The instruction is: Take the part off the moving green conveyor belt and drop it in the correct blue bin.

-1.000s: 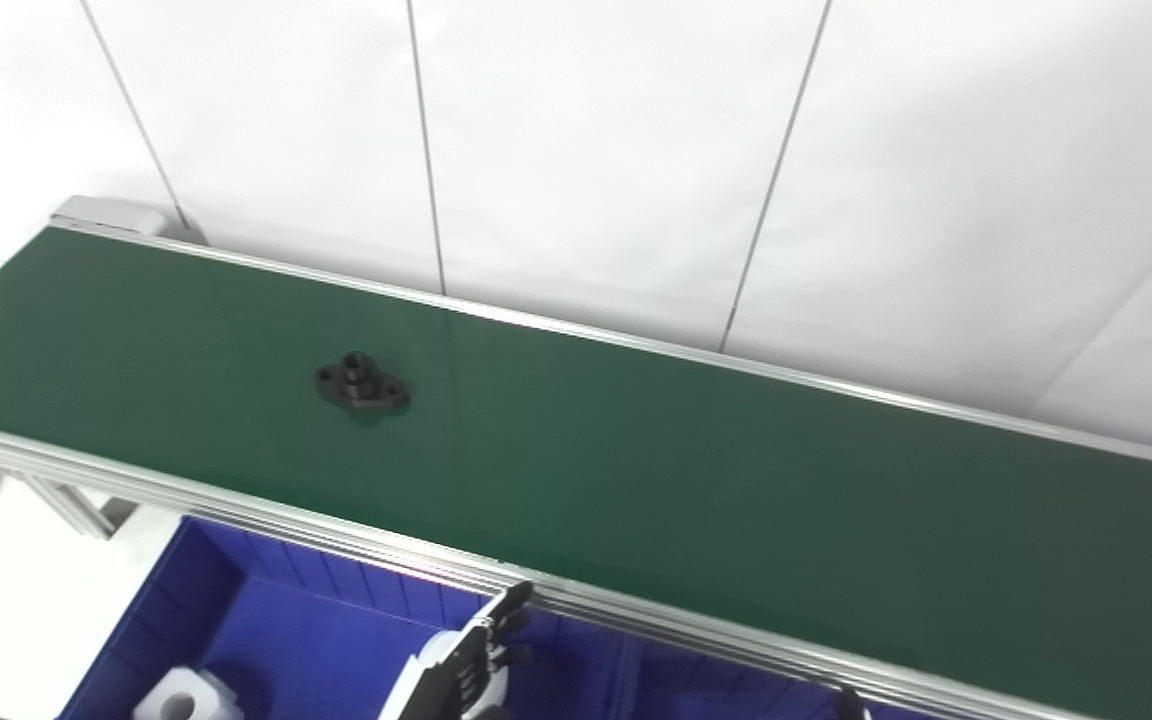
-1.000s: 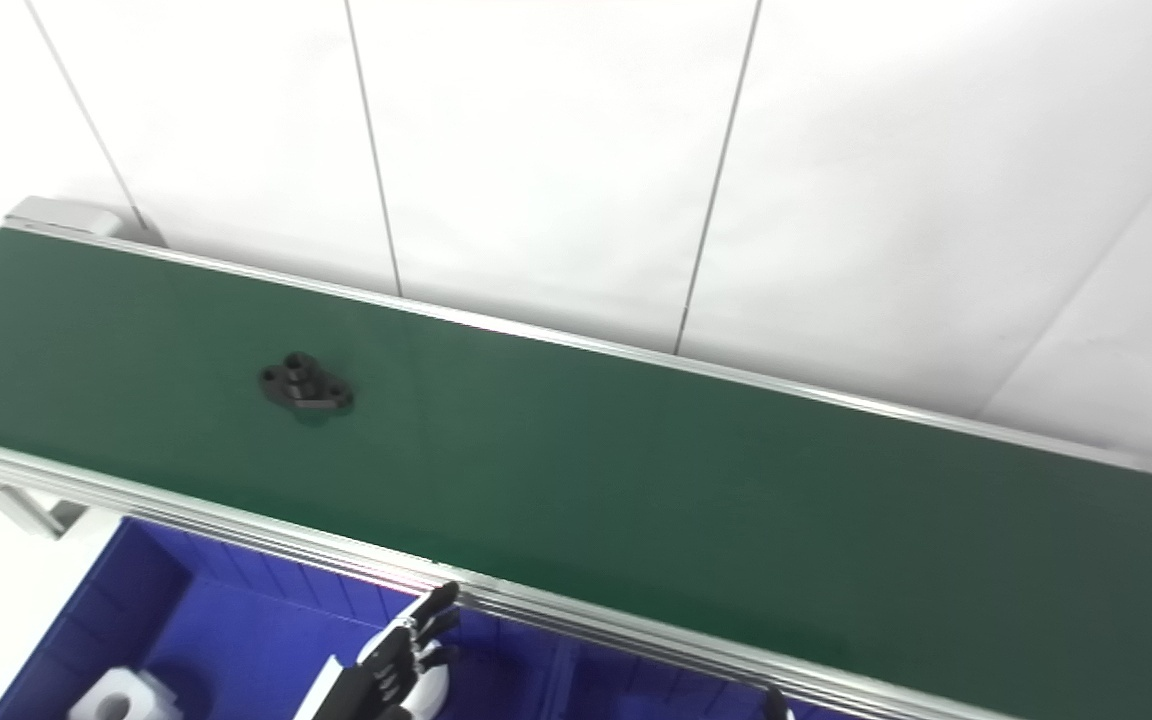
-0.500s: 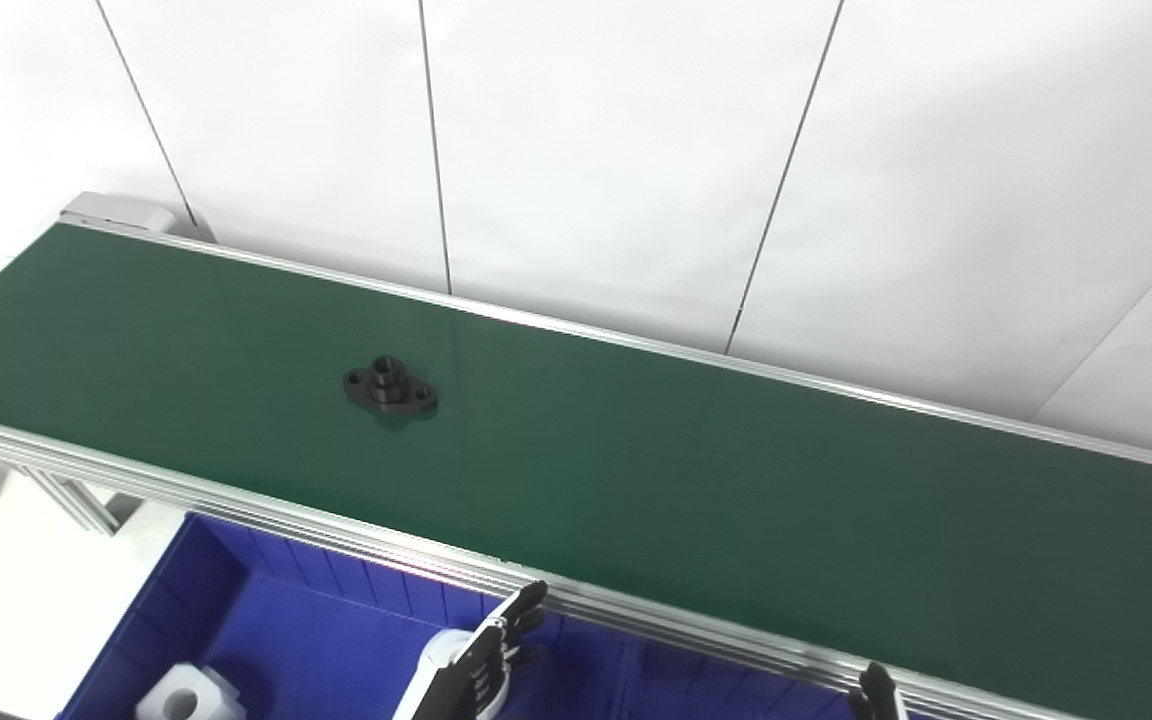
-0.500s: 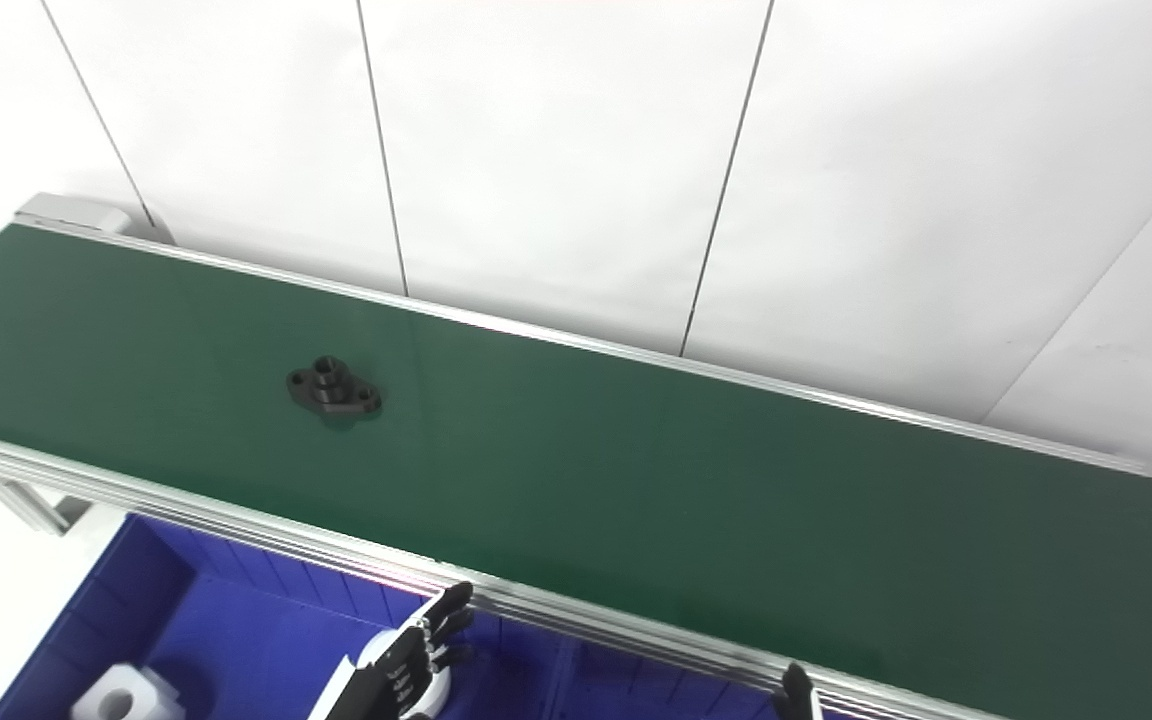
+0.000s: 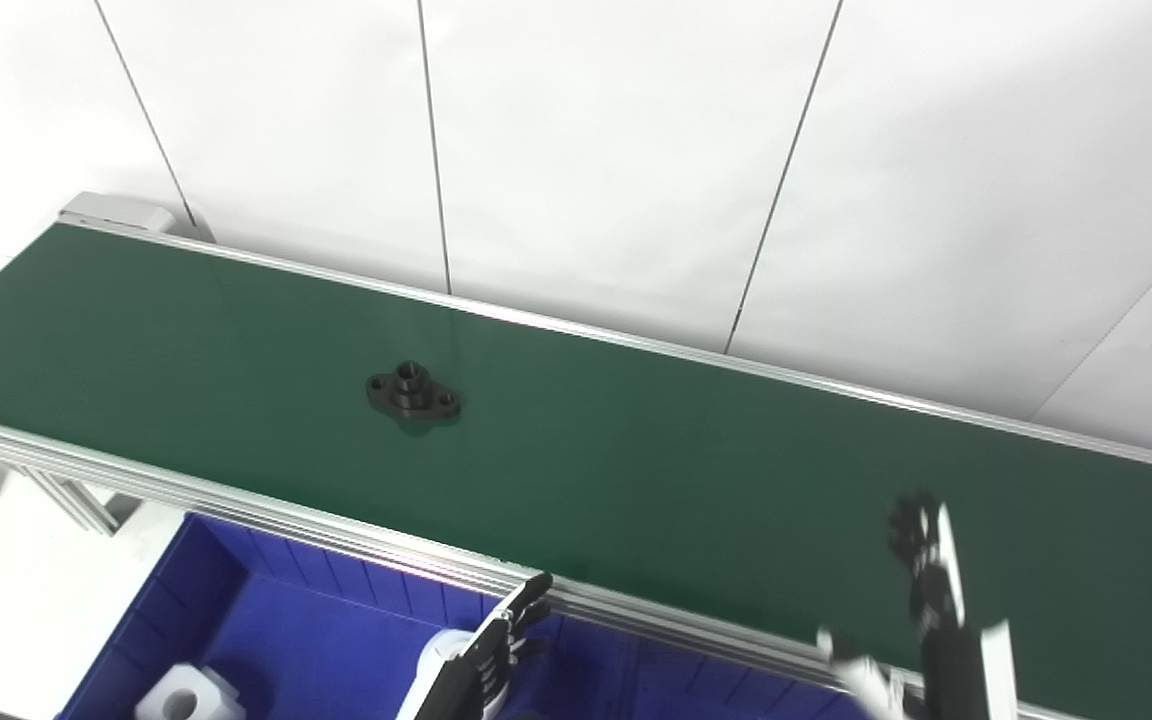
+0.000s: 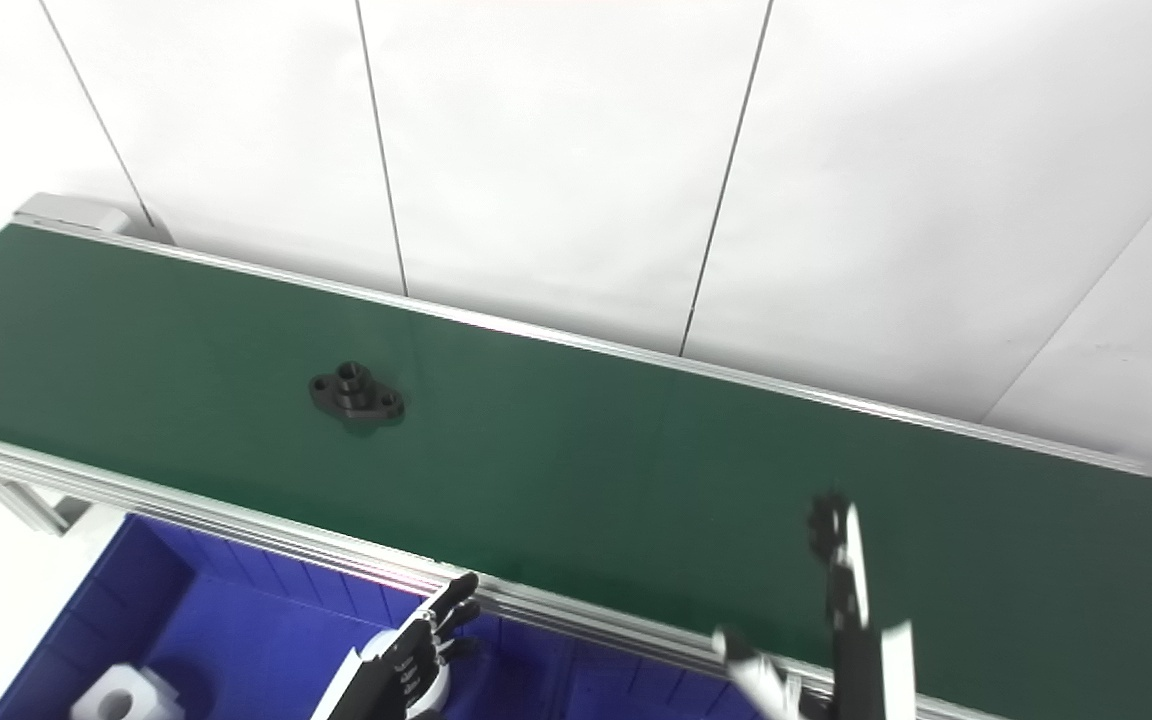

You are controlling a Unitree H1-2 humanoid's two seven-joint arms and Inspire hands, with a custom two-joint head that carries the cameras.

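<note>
Right hand (image 5: 926, 590) raised over the near right stretch of the green conveyor belt (image 5: 636, 470), blurred, fingers pointing up and spread with a thumb splayed to the side, holding nothing. Well apart from the black flanged part (image 5: 414, 392), which lies flat on the belt's left-middle stretch, untouched by either hand.

Nothing of the task done so far, by the look of it: part not yet grasped, drop into a bin entirely ahead. Probably the reach stage, with the catch left to come.

Left hand (image 5: 496, 650) low at the belt's near aluminium rail, above the blue bin (image 5: 266, 620), fingers extended and loosely apart, empty. Forearm entering from the bottom edge.

White block (image 5: 181, 698) lying in the bin's left part. White panelled wall (image 5: 586, 150) behind the belt.
</note>
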